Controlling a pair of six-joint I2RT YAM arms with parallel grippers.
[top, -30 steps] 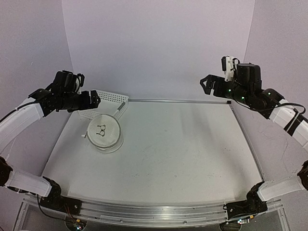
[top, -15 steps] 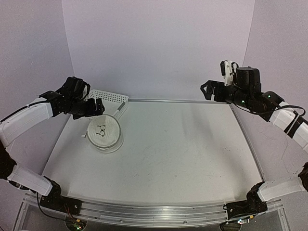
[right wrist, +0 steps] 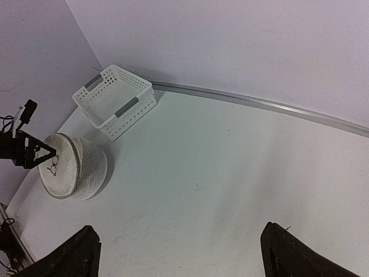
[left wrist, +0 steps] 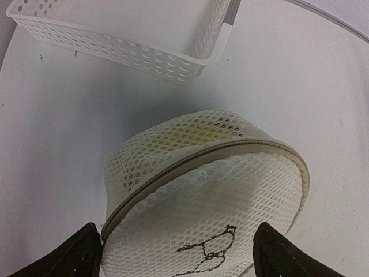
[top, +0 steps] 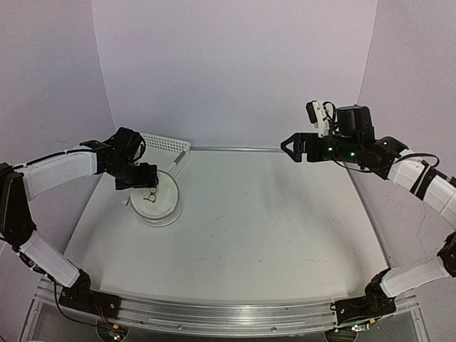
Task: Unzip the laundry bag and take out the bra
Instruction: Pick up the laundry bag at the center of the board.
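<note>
Round mesh laundry bag (left wrist: pixel 207 190), zipper closed round its rim and a yellow tint visible through its side wall, at the far left of the table (top: pixel 271 214), just before a perforated white basket (top: pixel 162 146); left gripper (top: pixel 144 177), fingers spread, straddles its printed face; right gripper (top: pixel 287 148), also spread, hangs well apart.

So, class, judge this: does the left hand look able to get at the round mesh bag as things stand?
Probably yes. The left hand hangs open right over the bag with nothing between them; the basket sits apart, beyond it.
</note>
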